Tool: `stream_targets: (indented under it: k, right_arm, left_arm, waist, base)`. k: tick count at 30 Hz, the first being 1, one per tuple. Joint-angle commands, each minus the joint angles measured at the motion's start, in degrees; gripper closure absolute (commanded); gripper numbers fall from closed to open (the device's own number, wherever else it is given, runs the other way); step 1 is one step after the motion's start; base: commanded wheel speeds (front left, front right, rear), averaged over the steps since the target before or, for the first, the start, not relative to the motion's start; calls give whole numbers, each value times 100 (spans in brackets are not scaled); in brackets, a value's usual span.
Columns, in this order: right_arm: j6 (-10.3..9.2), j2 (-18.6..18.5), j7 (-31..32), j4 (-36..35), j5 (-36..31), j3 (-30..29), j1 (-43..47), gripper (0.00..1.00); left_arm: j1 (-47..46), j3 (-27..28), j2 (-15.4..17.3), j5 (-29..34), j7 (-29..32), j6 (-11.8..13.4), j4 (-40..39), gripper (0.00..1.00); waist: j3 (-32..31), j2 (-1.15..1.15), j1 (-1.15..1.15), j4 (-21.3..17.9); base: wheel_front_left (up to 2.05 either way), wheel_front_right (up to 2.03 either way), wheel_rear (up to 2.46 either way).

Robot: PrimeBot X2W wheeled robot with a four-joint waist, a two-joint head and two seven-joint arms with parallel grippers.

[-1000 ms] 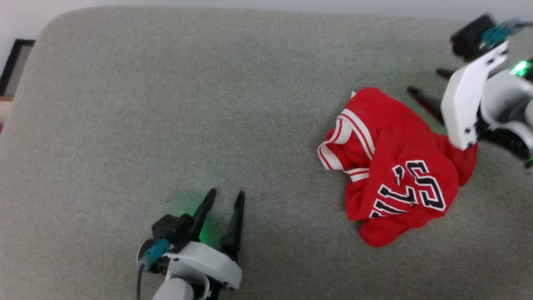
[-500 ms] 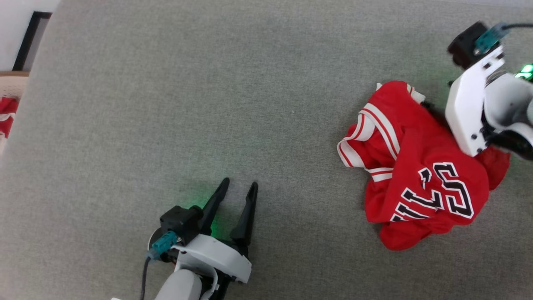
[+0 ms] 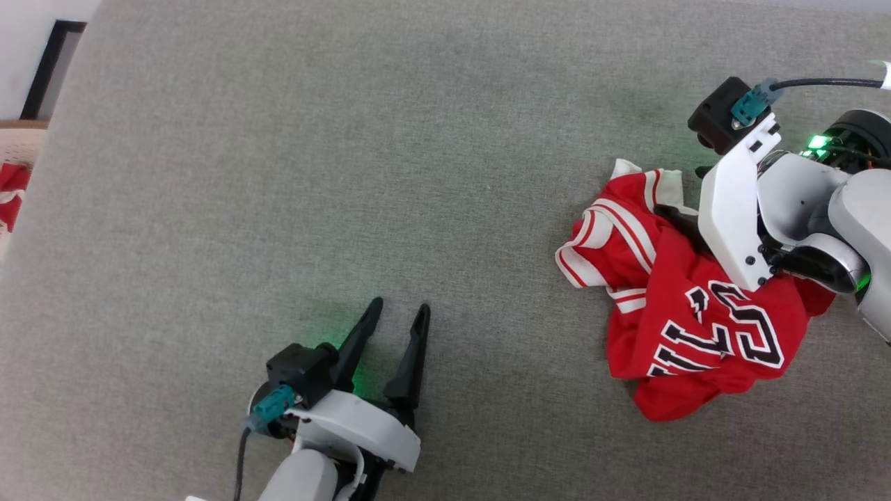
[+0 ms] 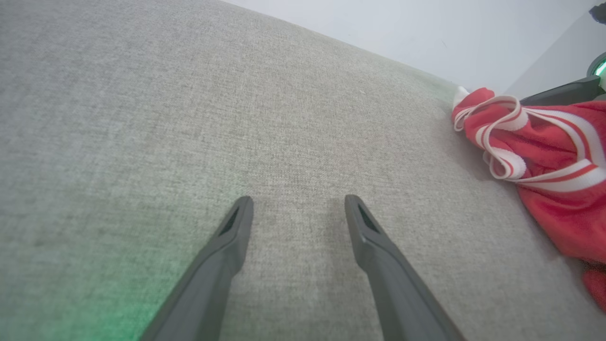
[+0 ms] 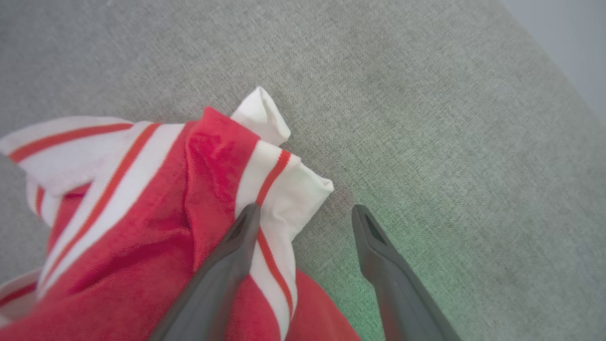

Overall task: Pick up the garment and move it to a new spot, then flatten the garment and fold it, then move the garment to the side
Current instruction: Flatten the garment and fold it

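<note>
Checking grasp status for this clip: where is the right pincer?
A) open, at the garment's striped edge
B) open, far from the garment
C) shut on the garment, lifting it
A: the right pincer stands open, one finger over the striped trim of the garment, the other over the grey surface.

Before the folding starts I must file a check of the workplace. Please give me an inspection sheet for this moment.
Surface: grey fabric, even, with a green glow near both hands.
Job's things: red shirt, crumpled in a heap at the right, lettering up, not flattened.
Clutter: nothing seen.
Hands: left hand open over bare fabric, apart from the shirt; right hand open at the shirt's white sleeve, one finger over it and one over bare fabric, nothing gripped.
Cables: black cable at the right wrist and grey cable at the left wrist, both off the shirt.
Surroundings: pale wall, dark frame, red-and-white thing at the left edge, unclear.
</note>
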Motion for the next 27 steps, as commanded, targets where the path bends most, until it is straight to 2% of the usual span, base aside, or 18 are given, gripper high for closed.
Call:
stream_targets:
  k: [1,2,3,4,6,17,22,27]
  right_arm:
    - [2,23,54,5,68,180,-27,0]
    - [2,23,54,5,68,180,-27,0]
    - [2,15,84,1,94,255,-37,19]
    - [3,0,93,-13,123,327,-57,55]
    - [3,-25,53,-11,194,397,-91,100]
    - [2,-170,-628,222,519,329,-336,100]
    - [2,-308,-1066,460,697,40,-255,100]
    - [2,-613,-1419,651,873,-305,52,100]
  left_arm:
    - [21,-44,15,-51,62,18,109,0]
    - [21,-44,15,-51,62,18,109,0]
    - [19,-55,15,-75,62,18,110,0]
    - [21,-57,15,-76,62,19,111,0]
    - [40,-64,15,-105,62,19,106,0]
    - [88,52,23,-116,49,19,140,0]
    - [152,134,20,-65,37,18,125,0]
    - [253,250,14,0,37,17,96,0]
  waist:
    - [13,0,0,28]
    - [13,0,0,28]
    - [15,0,0,40]
    - [15,0,0,52]
    - [7,0,0,71]
    - [-149,0,0,28]
    - [-288,0,0,-82]
    - [-454,0,0,-290]
  base:
    - [0,0,0]
    - [0,0,0]
    - [0,0,0]
    - [0,0,0]
    - [0,0,0]
    - [0,0,0]
    - [0,0,0]
    - [0,0,0]
